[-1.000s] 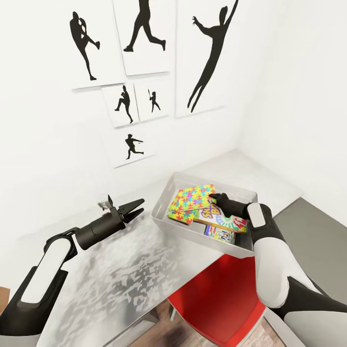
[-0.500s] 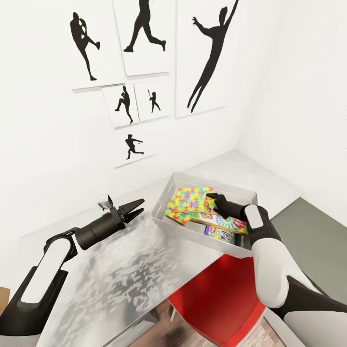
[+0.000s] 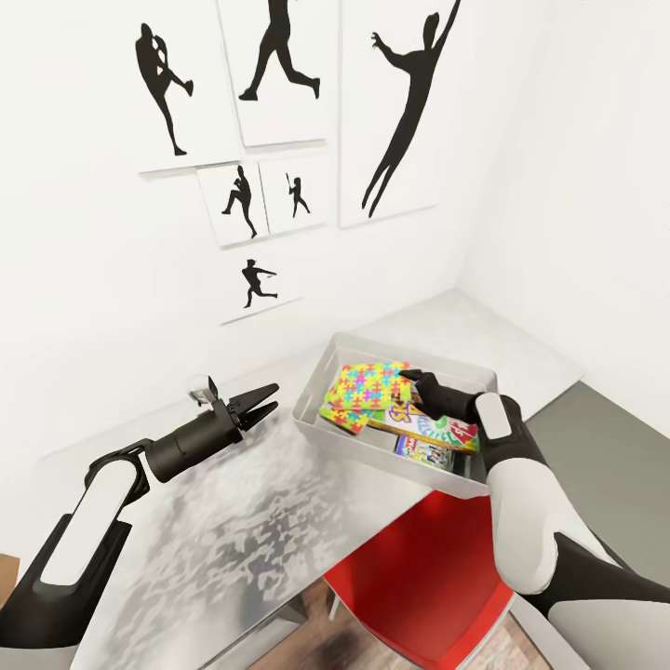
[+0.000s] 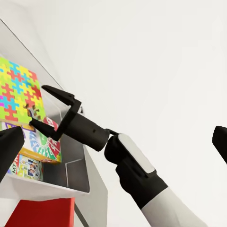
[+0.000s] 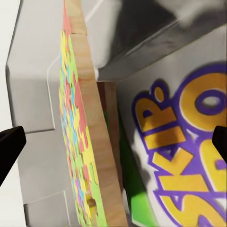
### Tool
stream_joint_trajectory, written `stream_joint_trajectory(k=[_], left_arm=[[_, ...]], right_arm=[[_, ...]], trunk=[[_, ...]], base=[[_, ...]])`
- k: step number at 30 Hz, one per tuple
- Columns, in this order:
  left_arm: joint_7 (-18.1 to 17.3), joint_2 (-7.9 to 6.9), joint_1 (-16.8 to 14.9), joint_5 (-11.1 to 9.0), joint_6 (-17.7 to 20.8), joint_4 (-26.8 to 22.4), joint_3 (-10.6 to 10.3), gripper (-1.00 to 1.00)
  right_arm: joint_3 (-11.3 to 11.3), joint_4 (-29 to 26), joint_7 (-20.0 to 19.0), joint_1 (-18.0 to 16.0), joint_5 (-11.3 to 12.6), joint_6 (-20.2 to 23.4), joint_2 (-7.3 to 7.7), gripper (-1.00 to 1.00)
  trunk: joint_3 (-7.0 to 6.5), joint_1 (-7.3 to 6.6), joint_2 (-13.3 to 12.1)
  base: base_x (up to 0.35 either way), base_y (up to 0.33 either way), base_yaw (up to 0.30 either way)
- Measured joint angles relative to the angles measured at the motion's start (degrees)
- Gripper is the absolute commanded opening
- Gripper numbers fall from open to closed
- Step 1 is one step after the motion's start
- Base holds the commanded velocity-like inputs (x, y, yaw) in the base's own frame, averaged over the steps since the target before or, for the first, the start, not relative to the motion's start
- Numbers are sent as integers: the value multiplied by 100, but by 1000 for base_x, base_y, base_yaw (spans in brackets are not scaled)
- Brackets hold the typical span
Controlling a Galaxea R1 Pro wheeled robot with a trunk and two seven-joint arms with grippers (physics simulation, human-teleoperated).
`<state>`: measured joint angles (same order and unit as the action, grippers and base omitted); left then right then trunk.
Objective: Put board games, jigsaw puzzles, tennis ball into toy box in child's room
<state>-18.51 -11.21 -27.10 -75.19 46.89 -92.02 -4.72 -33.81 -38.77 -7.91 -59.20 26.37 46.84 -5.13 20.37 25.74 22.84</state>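
Head view: my right gripper [image 3: 409, 380] sits inside the toy box [image 3: 328, 372], its fingers spread wide and holding nothing, just above the near edge of the top jigsaw puzzle [image 3: 367, 385]. That puzzle lies flat at the left of the toy box, on a second puzzle-patterned box [image 3: 333, 416] whose edge shows beneath it. Beside them lies the Skip-Bo game [image 3: 437, 430], and at the near wall a smaller illustrated game box [image 3: 423, 453]. The toy box stands on the pale table [image 3: 279, 530], near the wall corner.

My left gripper [image 3: 263, 398] hangs above the table, left of the toy box and apart from it, jaws parted and empty.

Left wrist view: the right gripper [image 4: 49, 112] with both fingers clearly separated over the puzzle [image 4: 19, 92].

Right wrist view: the puzzle's edge [image 5: 87, 142] stands close in front, with the Skip-Bo lettering [image 5: 189, 142] just beside it.

A red chair [image 3: 428, 577] is under the table; baseball silhouettes [image 3: 279, 56] hang on the wall.
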Motion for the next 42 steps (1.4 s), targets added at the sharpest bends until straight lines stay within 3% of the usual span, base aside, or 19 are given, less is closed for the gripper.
stream_joint_trajectory(k=[9, 12, 36, 42], left_arm=[[1, 1, 0, -1, 0, -1, 0, 100], [1, 0, -1, -1, 0, -1, 0, 100], [1, 0, -1, 2, 0, -1, 0, 100], [1, 1, -1, 0, 0, -1, 0, 100]], right_arm=[[-15, -68, 11, 17, -51, 171, -7, 100], [-21, -260, 36, 53, -250, 269, -15, 100], [-61, -1458, 48, 290, -215, 1123, -12, 100], [-60, -1756, 50, 441, -78, 1287, -26, 100]], trunk=[[0, 0, 0], [2, 1, -3], [2, 1, -3], [2, 1, -3]], base=[[0, 0, 0], [0, 0, 0], [0, 0, 0], [0, 0, 0]])
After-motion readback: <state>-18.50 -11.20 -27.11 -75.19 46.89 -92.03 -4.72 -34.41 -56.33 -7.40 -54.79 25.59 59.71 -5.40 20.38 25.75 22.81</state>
